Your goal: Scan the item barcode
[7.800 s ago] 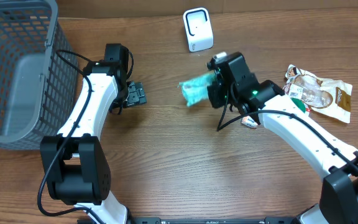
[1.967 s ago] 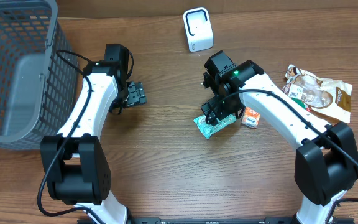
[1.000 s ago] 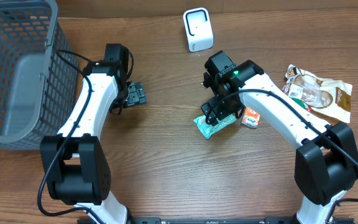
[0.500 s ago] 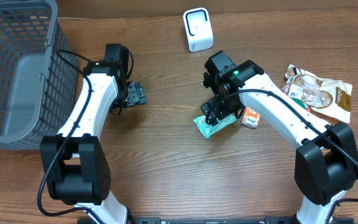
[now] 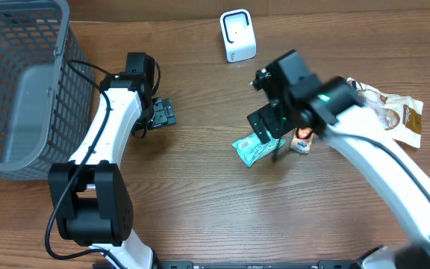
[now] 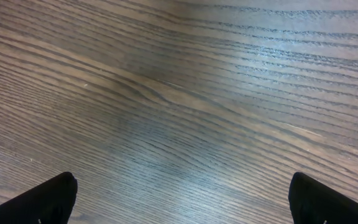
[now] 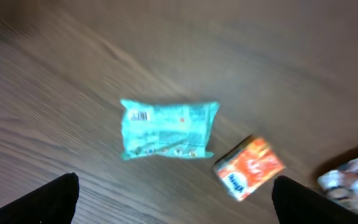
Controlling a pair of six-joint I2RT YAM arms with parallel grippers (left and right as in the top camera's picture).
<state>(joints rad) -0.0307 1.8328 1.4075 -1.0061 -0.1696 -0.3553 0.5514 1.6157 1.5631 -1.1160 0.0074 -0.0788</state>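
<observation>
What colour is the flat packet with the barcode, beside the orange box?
The packet is teal with a white barcode patch; clearest in the right wrist view.

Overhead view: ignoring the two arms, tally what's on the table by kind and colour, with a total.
Teal packet: 1
Orange carton: 1
Brown-and-white snack bag: 1
White barcode scanner: 1
Grey mesh basket: 1
Green-lidded jar: 1
Total: 6

A mock shop checkout: barcode scanner [image 5: 237, 35], grey basket [image 5: 6, 82] and packaged snacks [image 5: 394, 116] on a wooden table [image 5: 200, 194].
</observation>
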